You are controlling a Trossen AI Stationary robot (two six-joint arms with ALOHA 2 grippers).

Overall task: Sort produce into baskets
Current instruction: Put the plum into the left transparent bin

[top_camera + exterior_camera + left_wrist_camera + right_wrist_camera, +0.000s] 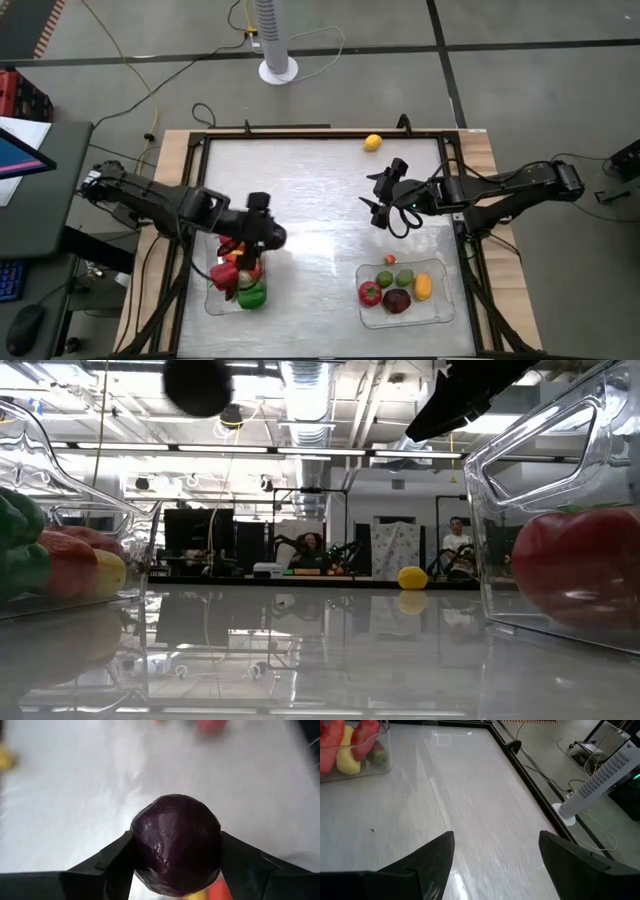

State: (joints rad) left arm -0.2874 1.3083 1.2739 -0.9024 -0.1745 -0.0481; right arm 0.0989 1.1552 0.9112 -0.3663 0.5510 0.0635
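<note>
My left gripper (265,236) is shut on a dark purple round piece (175,845), above the far right corner of the left clear tray (214,300). That tray holds red, green and yellow produce (243,280). In the low view the piece shows as a dark ball (198,385) high above the table. My right gripper (381,200) is open and empty over the table's right middle, far from the right clear tray (442,312), which holds a tomato, a lemon, a lime and a dark-red piece. A yellow lemon (372,142) lies on the table by the far edge. My left gripper pinches the purple piece between its two fingers, on two opposite sides (142,845) at its widest. One finger (116,860) is on either side. The piece is lifted clear of the table and the tray.
The table has a raised dark frame (300,133) around it. Bare table lies between the two trays and toward the far edge. The lemon also shows in the low view (412,577). People sit in the room behind the table.
</note>
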